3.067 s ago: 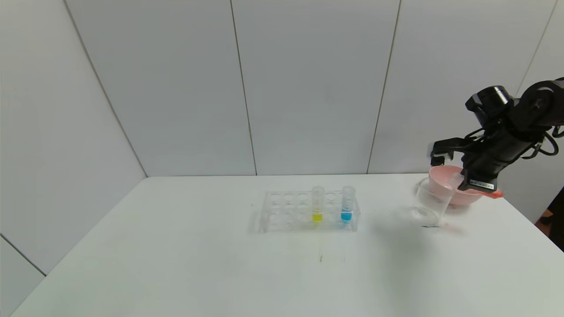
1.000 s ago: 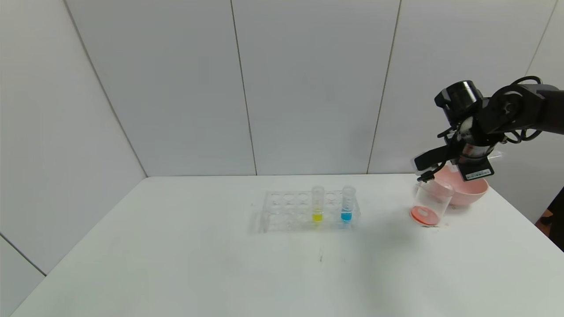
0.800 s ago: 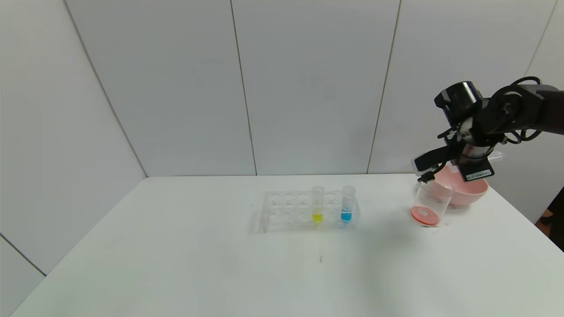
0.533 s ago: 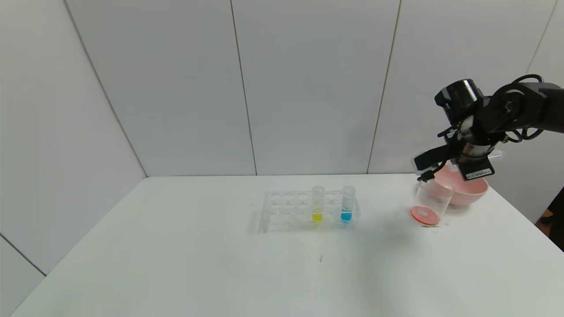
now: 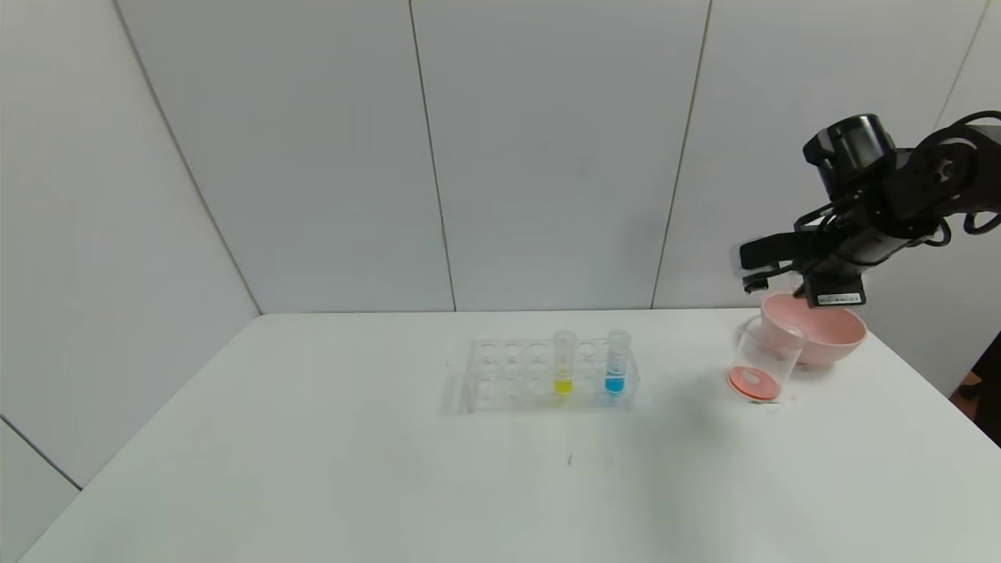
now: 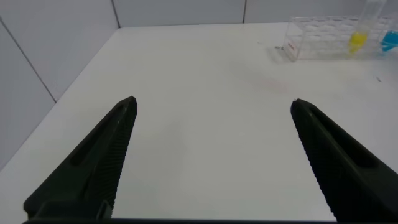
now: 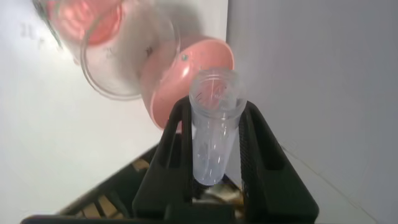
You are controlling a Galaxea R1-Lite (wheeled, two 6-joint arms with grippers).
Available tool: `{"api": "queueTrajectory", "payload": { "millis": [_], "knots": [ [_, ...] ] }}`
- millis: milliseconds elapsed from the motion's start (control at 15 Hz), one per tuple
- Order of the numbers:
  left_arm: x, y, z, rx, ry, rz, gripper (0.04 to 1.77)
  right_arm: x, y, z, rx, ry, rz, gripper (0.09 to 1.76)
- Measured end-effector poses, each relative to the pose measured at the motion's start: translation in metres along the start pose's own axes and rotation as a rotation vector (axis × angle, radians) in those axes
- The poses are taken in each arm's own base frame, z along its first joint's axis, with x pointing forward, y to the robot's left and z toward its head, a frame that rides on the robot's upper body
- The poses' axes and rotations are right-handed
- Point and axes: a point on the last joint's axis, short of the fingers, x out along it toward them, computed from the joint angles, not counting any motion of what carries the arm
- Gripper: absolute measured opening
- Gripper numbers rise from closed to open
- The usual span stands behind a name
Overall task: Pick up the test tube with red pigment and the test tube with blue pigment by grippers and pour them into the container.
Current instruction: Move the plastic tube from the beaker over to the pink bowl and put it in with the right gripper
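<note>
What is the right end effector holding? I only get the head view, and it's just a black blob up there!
Observer: A small clear tube, pinched in the right end effector.
Operator: Is there red stuff in it?
Observer: No. The right wrist view shows it clear all through, with no liquid.
Operator: And where's the other arm? I can't see it at all!
Observer: The left end effector hangs open above the table, with the rack well beyond it.
</note>
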Motion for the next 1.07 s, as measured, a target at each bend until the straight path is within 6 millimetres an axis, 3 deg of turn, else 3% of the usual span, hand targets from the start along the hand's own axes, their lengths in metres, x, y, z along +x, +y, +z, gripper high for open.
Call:
{"api": "queueTrajectory", "payload": {
  "millis": [333,800,1067],
  "knots": [
    [0.000,0.000,0.000,0.000,0.000,0.000,1.76,-0.011,-0.005,-0.011,0.404,-0.291,0.074,0.50],
    [0.000,0.000,0.000,0.000,0.000,0.000,1.76,-0.058,-0.016,-0.020,0.864,-0.533,0.083,0.50],
    [0.000,0.000,0.000,0.000,0.000,0.000,1.76,-0.079,-0.008,-0.022,1.089,-0.630,0.070,0.50]
  ]
}}
